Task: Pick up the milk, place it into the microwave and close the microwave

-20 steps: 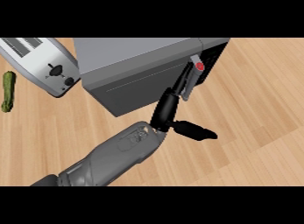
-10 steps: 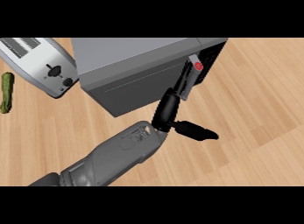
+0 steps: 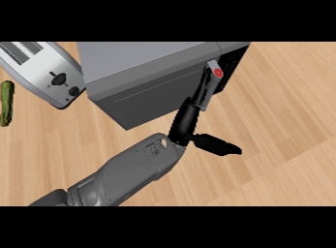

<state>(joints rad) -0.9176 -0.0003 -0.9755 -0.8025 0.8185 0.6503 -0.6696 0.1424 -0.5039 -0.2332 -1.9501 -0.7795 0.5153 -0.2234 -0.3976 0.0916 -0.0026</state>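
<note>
The microwave (image 3: 152,80) sits grey on the counter, its long axis running left to right, its door side toward the lower right. The milk is nowhere visible, so I cannot tell its position. One hand (image 3: 191,123) rests released, straight fingers against the door edge (image 3: 212,86), thumb splayed right. Pale wooden counter (image 3: 292,111), toaster (image 3: 41,70) and green pickle (image 3: 7,103) at left. Nothing has shifted since the earlier frame.

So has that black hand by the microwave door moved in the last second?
No. The hand lies at the same spot against the microwave, fingers straight along its door, as before.
</note>
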